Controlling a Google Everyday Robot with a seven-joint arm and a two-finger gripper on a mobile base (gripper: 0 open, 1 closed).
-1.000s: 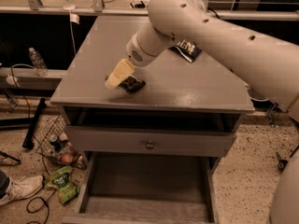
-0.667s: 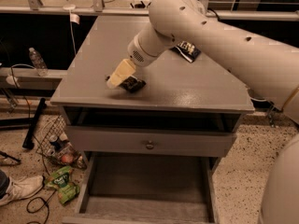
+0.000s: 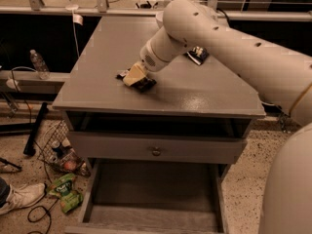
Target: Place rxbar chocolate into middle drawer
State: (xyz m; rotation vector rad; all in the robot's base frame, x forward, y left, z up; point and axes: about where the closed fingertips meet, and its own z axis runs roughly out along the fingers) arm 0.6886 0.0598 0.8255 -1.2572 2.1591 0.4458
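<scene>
**Asker:** Where is your gripper in the camera view?

**Me:** My gripper (image 3: 135, 76) is down on the grey cabinet top (image 3: 204, 96), toward its left front part. It sits at the end of my white arm (image 3: 234, 48), which reaches in from the right.

**Asker:** And the bar?

**Me:** The rxbar chocolate (image 3: 145, 85) lies flat on the top, right under my gripper and touching it. Its dark wrapper shows on the near right side.

**Asker:** Have you hold of it?

**Me:** I cannot tell. My wrist hides how far the gripper is open.

**Asker:** The drawer?

**Me:** The middle drawer (image 3: 146, 189) stands pulled out low at the front, its bare grey floor showing, well below the bar. Above it is a drawer front (image 3: 112, 146) with a round knob (image 3: 156, 151).

**Asker:** Anything else?

**Me:** A second dark packet (image 3: 197, 55) lies on the top beyond my arm. To the left are a clear bottle (image 3: 38, 65), a green packet (image 3: 66, 191) and a white shoe (image 3: 19, 199).
</scene>
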